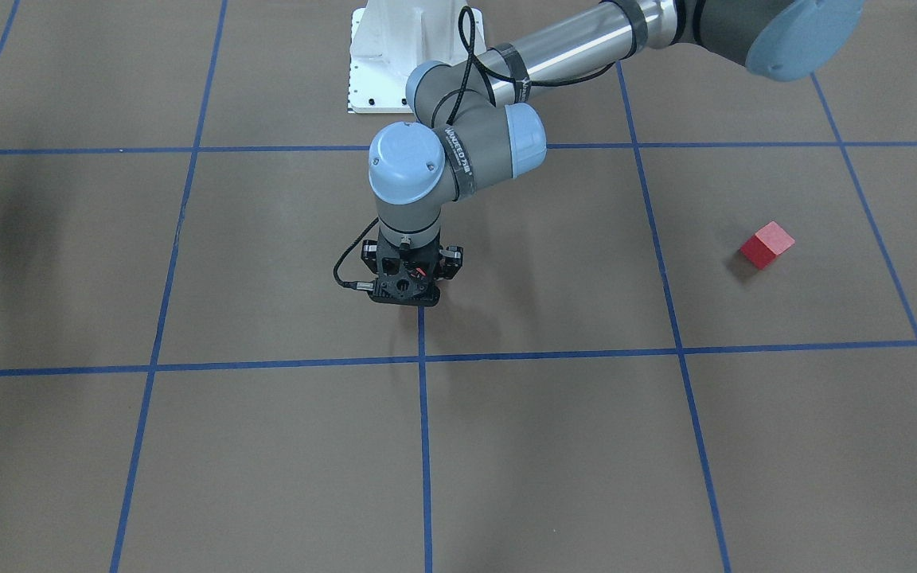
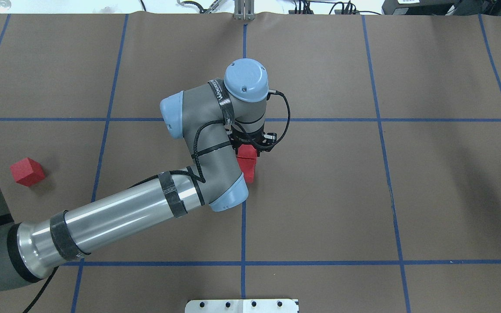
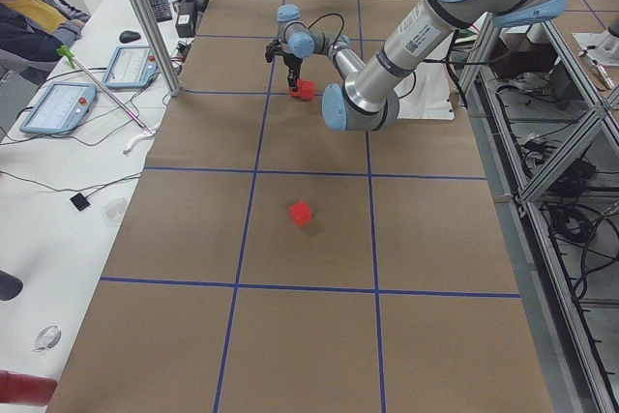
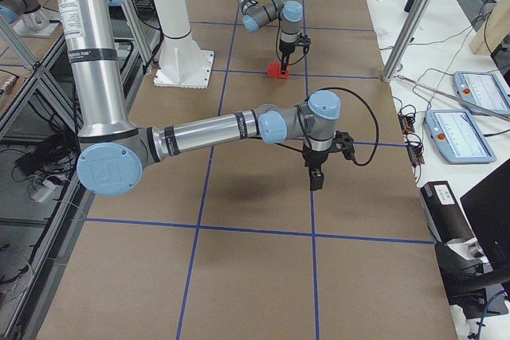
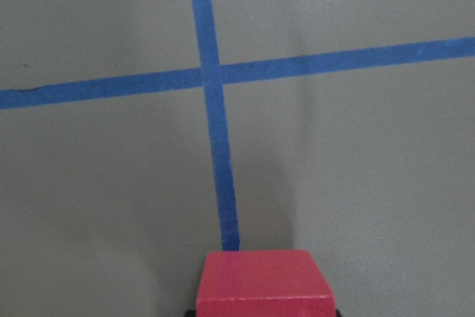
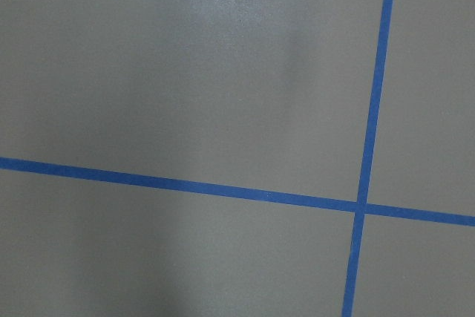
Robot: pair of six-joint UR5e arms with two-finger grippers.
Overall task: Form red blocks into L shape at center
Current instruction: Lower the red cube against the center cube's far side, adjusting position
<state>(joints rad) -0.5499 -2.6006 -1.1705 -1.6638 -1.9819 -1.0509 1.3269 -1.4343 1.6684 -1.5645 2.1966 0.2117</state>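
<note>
My left gripper hangs over the middle vertical tape line at the center and is shut on a red block. That block fills the bottom of the left wrist view, low over the tape. A second red block lies right behind it on the robot's side, half hidden under the wrist. The third red block lies alone far to the left; it also shows in the front view. In the front view the left gripper hides both center blocks. My right gripper hovers empty far right; I cannot tell its state.
The brown table is crossed by blue tape lines. The robot's white base plate sits at the near edge. An operator with tablets sits at the far side table.
</note>
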